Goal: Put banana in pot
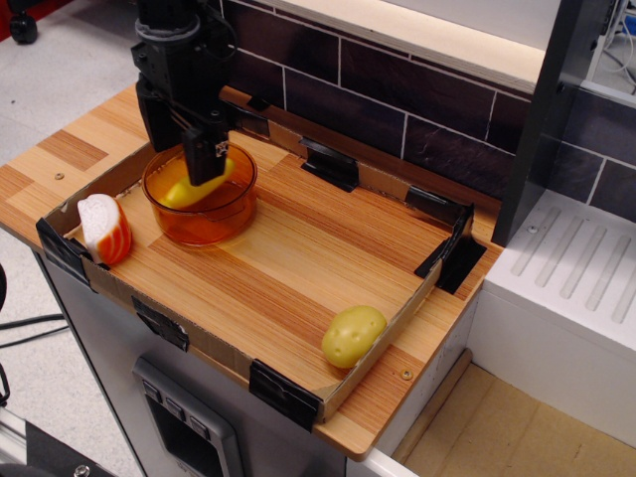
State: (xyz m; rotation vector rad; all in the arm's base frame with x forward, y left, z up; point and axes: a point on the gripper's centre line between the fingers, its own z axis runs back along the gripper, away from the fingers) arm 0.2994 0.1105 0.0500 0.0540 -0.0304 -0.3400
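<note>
The orange translucent pot (227, 214) stands at the back left of the cardboard tray. My black gripper (206, 171) reaches down into the pot from above. It is shut on the yellow banana (179, 191), which sits low inside the pot's walls. The banana's two ends show on either side of the fingers (203, 149), and its middle is hidden behind them. I cannot tell whether the banana touches the pot's floor.
An orange-and-white toy (104, 229) lies left of the pot by the tray's left corner. A lumpy yellow potato (352, 335) lies at the tray's front right edge. The cardboard tray rim (189, 333) has black clips. A dark tiled wall runs behind.
</note>
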